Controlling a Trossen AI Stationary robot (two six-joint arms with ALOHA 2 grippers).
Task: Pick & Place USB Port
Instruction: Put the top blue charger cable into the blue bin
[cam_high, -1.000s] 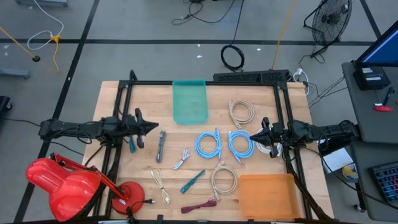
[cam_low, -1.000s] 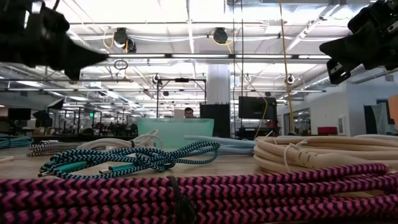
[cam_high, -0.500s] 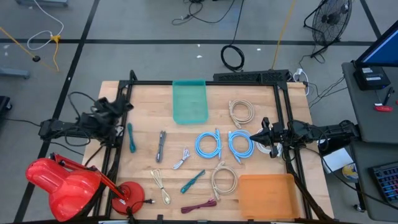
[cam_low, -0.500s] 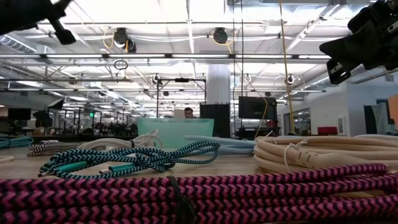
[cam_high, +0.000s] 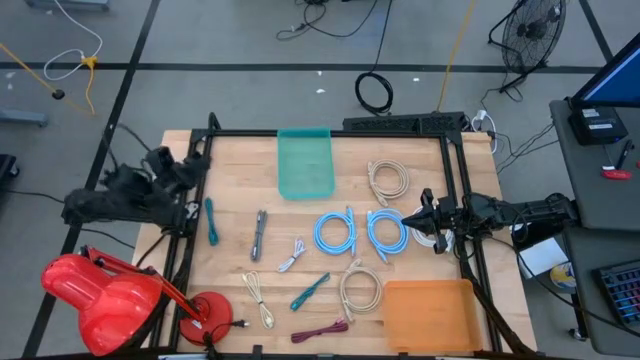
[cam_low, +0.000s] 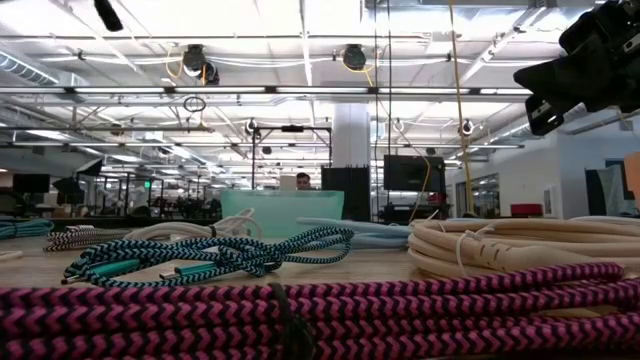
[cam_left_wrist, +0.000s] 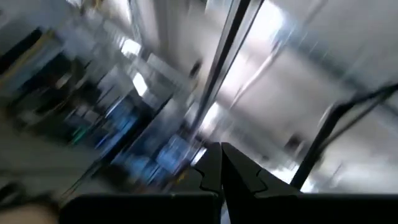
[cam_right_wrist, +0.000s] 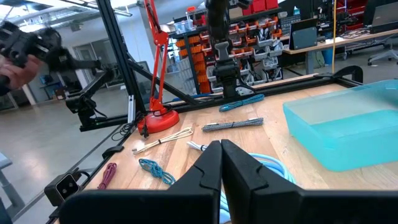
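Right gripper pinched fully closed and empty at the wooden table's three o'clock edge; left gripper closed too, holding nothing, raised at nine o'clock. Braided, bundled USB cables: teal and magenta near six o'clock, grey at centre-left.

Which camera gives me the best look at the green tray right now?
The high view: the green tray shows whole at the table's far edge. The right wrist view shows much of it, cut off at the right; the low view only its front wall; the left wrist view none.
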